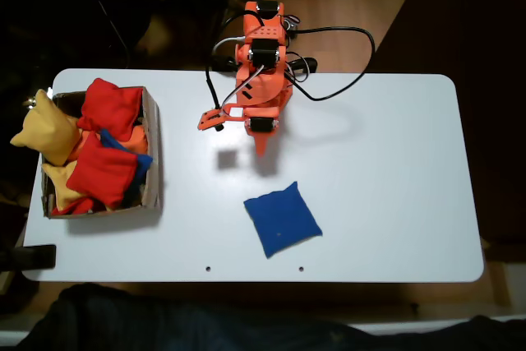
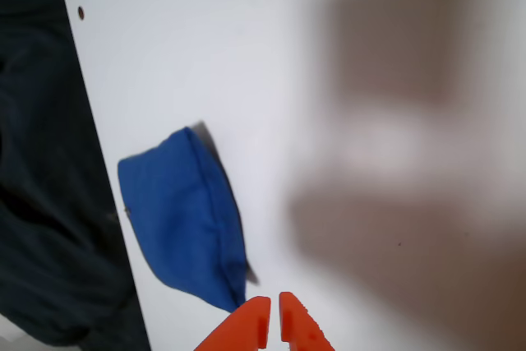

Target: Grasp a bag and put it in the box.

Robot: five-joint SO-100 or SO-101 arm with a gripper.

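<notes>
The blue bag (image 1: 282, 219) lies flat on the white table near its front edge, tilted like a diamond. My orange gripper (image 1: 262, 147) hangs above the table behind the bag, apart from it, its fingers together and nothing in them. In the wrist view the two orange fingertips (image 2: 260, 316) meet at the bottom edge, with the gripper (image 2: 274, 308) just right of the blue bag (image 2: 185, 215). The brown cardboard box (image 1: 152, 141) stands at the table's left end, heaped with red and yellow beanbags.
A yellow beanbag (image 1: 45, 131) spills over the box's left rim. Black cables (image 1: 345, 63) loop from the arm's base at the table's back edge. A dark cloth (image 2: 49, 203) lies beyond the table's front edge.
</notes>
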